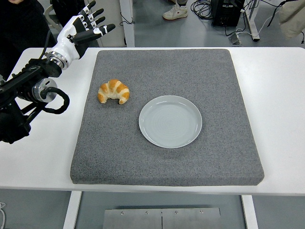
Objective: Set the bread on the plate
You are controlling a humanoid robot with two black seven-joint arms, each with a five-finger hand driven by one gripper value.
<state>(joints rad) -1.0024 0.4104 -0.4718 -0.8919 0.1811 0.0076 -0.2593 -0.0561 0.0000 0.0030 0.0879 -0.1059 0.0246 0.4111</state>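
A golden croissant (114, 91) lies on the grey mat (167, 157), left of centre. An empty pale plate (170, 121) sits on the mat to the croissant's lower right, a short gap between them. My left hand (85, 27) is raised over the table's far left corner, beyond and to the left of the croissant, fingers spread and holding nothing. Its black arm (28, 93) comes in from the left edge. The right arm is out of view.
The mat covers most of the white table (281, 105). Beyond the far edge are table legs, cables and a person's shoes (176, 10). A dark-clothed person stands at the top left.
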